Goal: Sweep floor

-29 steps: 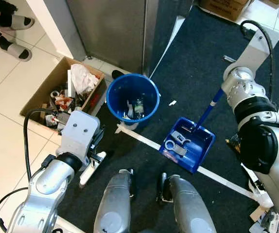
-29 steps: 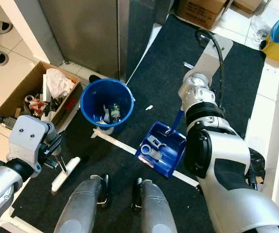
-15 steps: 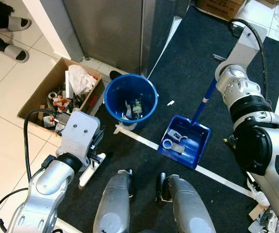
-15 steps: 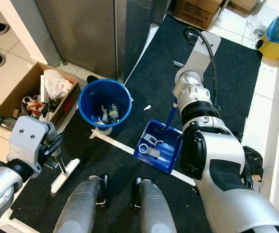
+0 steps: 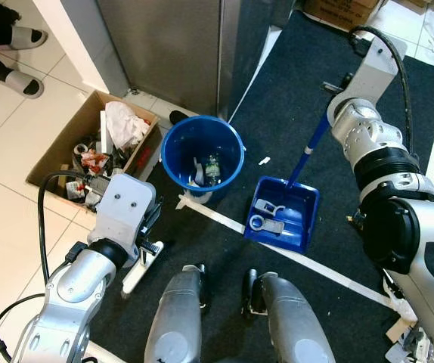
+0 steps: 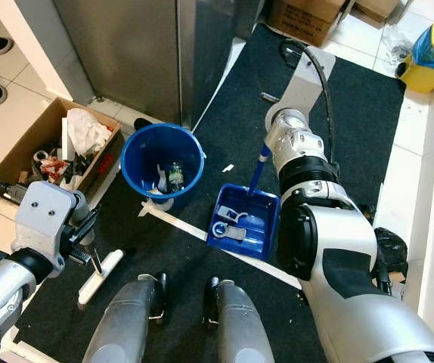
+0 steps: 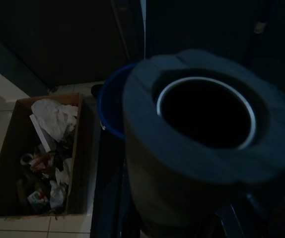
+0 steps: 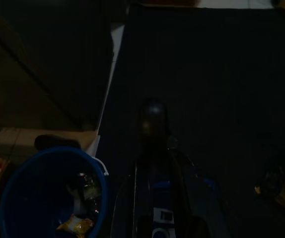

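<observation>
A dark mat (image 5: 330,151) is spread over the tiled floor (image 5: 5,197), and a strip of white tape (image 5: 224,221) is laid across it. A blue bucket (image 5: 202,155) stands on the mat's edge, just in front of a grey metal cabinet (image 5: 172,45); a small bottle and scraps are seen inside it. Beside the bucket, on the tiles, an open cardboard box (image 5: 96,144) is filled with crumpled paper and mixed rubbish. A small white scrap (image 5: 264,160) lies on the mat between the bucket and the dustpan handle. A yellow container with a blue bag lining it stands on the tiles at the mat's far right corner, and a brown carton (image 6: 308,17) is placed at the mat's far edge. A person's feet in grey slippers (image 5: 22,62) are seen at the far left.

The blue dustpan (image 5: 281,214) rests on the mat just right of the bucket, touching the tape, with a few pale pieces of litter in it. Its long blue handle (image 5: 306,151) slopes up to the right gripper (image 5: 336,82), by which it is held; the fingers are hidden behind the wrist, so their spread cannot be told.

The brush (image 5: 140,265), with its white head on the mat by the robot's left leg, is held by the left gripper (image 5: 147,236); its thick dark handle (image 7: 202,148) is seen end-on in the left wrist view, and the fingers are closed around it.
</observation>
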Robot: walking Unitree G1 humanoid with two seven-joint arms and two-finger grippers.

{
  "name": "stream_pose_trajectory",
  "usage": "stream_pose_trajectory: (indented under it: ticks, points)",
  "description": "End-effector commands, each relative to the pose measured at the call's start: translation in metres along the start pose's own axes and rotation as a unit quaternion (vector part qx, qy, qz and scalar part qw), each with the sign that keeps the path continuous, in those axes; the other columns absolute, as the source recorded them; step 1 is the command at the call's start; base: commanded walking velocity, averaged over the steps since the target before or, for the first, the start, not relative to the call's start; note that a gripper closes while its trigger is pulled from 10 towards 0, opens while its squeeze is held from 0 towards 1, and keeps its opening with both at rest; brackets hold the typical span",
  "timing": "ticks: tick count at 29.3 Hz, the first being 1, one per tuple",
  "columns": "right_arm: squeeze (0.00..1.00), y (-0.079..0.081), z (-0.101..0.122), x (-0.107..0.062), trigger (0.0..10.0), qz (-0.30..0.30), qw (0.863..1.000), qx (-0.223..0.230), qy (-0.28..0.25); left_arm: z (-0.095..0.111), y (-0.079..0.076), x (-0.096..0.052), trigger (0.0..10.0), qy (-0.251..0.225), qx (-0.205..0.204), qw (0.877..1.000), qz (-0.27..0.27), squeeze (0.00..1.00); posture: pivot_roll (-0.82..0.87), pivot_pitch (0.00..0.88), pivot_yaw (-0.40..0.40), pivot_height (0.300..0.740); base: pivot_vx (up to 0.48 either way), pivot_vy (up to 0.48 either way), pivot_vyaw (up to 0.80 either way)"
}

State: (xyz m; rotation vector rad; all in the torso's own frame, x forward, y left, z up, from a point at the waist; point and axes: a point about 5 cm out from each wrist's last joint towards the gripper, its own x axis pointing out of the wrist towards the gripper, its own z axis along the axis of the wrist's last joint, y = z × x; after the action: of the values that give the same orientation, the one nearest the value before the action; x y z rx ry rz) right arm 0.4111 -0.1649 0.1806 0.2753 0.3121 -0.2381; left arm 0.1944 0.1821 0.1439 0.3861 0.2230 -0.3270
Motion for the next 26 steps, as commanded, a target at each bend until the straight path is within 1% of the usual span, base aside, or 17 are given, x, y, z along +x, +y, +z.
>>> stream_pose_trajectory:
  ticks: [1,3,4,6,8,10,11,13,14,15,16,20,22,24,25,26]
  points:
    - [0.00,-0.008,-0.009,0.001,10.0,-0.009,1.000,-0.022,0.008,-0.001,-0.003,0.000,10.0,-0.002,0.003,1.000,0.004,0.00,0.23,0.183,-0.055,0.740,0.000,0.000,0.00]
    - [0.00,-0.012,-0.013,0.002,10.0,-0.008,0.999,-0.036,0.010,-0.001,-0.003,0.001,10.0,-0.003,0.003,1.000,0.004,0.00,0.23,0.183,-0.055,0.740,0.000,0.000,0.00]
    - [0.00,-0.011,-0.014,0.002,10.0,0.008,0.999,-0.044,0.011,-0.001,-0.002,0.001,10.0,-0.003,0.003,1.000,0.004,0.00,0.23,0.183,-0.055,0.740,0.000,0.000,0.00]
    - [0.00,-0.002,-0.016,0.002,10.0,0.066,0.996,-0.065,0.015,-0.001,-0.001,0.000,10.0,-0.002,0.004,1.000,0.006,0.00,0.23,0.184,-0.054,0.740,0.000,0.000,0.00]
    - [0.00,0.001,-0.017,0.001,10.0,0.093,0.993,-0.075,0.020,-0.002,-0.001,-0.001,10.0,-0.001,0.004,1.000,0.007,0.00,0.23,0.185,-0.054,0.740,0.000,0.000,0.00]
    - [0.00,-0.003,-0.015,0.002,10.0,0.095,0.990,-0.099,0.013,-0.001,-0.001,-0.001,10.0,-0.001,0.003,1.000,0.007,0.00,0.23,0.184,-0.055,0.740,0.000,0.000,0.00]
    - [0.00,-0.003,-0.015,0.002,10.0,0.095,0.990,-0.099,0.013,-0.001,-0.001,-0.001,10.0,-0.001,0.003,1.000,0.007,0.00,0.23,0.184,-0.055,0.740,0.000,0.000,0.00]
    - [0.00,-0.013,-0.011,0.003,10.0,0.080,0.989,-0.124,0.006,-0.001,-0.001,-0.001,10.0,-0.001,0.003,1.000,0.008,0.00,0.23,0.183,-0.054,0.740,0.000,0.000,0.00]
    - [0.00,-0.021,-0.008,0.004,10.0,0.068,0.987,-0.142,0.002,-0.001,-0.001,0.000,10.0,-0.002,0.003,1.000,0.007,0.00,0.23,0.183,-0.053,0.740,0.000,0.000,0.00]
    - [0.00,-0.025,-0.007,0.004,10.0,0.062,0.987,-0.148,0.002,-0.001,-0.001,0.000,10.0,-0.002,0.003,1.000,0.007,0.00,0.23,0.183,-0.053,0.740,0.000,0.000,0.00]
    - [0.00,-0.027,-0.006,0.005,10.0,0.058,0.987,-0.150,0.002,-0.001,-0.001,0.000,10.0,-0.003,0.003,1.000,0.006,0.00,0.23,0.183,-0.053,0.740,0.000,0.000,0.00]
    - [0.00,-0.028,-0.008,0.005,10.0,0.080,0.980,-0.180,0.007,-0.001,-0.001,0.001,10.0,-0.004,0.003,1.000,0.004,0.00,0.23,0.182,-0.046,0.740,0.000,0.000,0.00]
    - [0.00,-0.029,-0.008,0.005,10.0,0.088,0.973,-0.212,0.008,0.000,-0.001,0.001,10.0,-0.004,0.004,1.000,0.004,0.00,0.23,0.182,-0.047,0.740,0.000,0.000,0.00]
    - [0.00,-0.028,-0.008,0.004,10.0,0.117,0.959,-0.259,0.009,-0.001,0.000,0.000,10.0,-0.003,0.006,1.000,0.005,0.00,0.23,0.183,-0.046,0.740,0.000,0.000,0.00]
    - [0.00,-0.026,-0.008,0.003,10.0,0.144,0.947,-0.286,0.011,-0.001,0.001,-0.001,10.0,-0.002,0.006,1.000,0.006,0.00,0.23,0.184,-0.047,0.740,0.000,0.000,0.00]
    - [0.00,-0.025,-0.009,0.003,10.0,0.158,0.942,-0.295,0.013,-0.001,0.001,-0.001,10.0,-0.001,0.006,1.000,0.006,0.00,0.23,0.185,-0.047,0.740,0.000,0.000,0.00]
